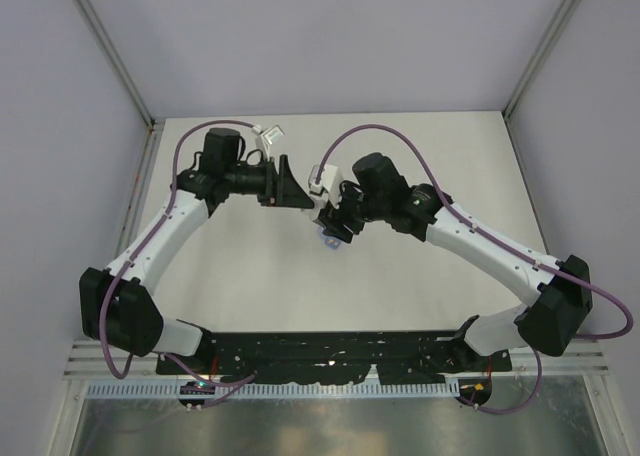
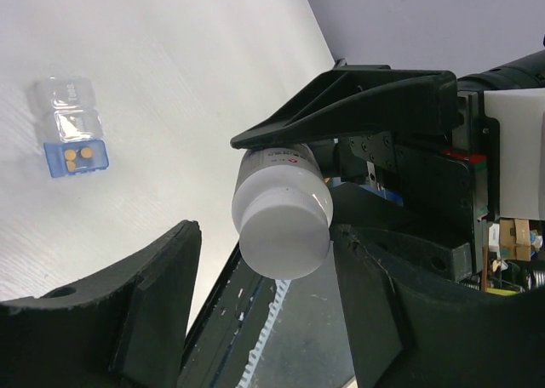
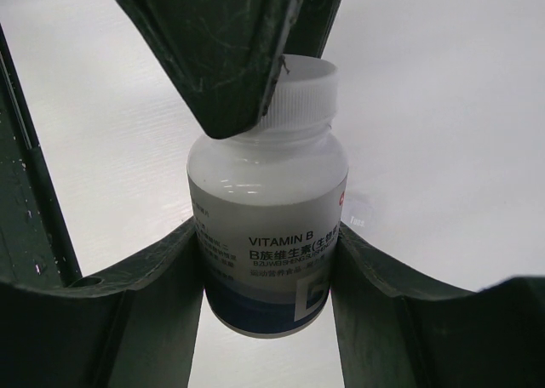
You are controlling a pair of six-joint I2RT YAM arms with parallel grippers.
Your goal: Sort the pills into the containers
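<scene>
A white bottle labelled VITAMIN B, with a white cap, hangs above the table. My right gripper is shut on its body. My left gripper is open around the cap: its right finger stands close beside the cap, and there is a gap on the left side. One left finger overlaps the cap in the right wrist view. From above, both grippers meet at the bottle mid-table. A strip pill box lies on the table, with orange pills in its blue compartment.
Something small and blue lies under the right gripper. Walls enclose the table on the left, back and right. A black rail runs along the near edge.
</scene>
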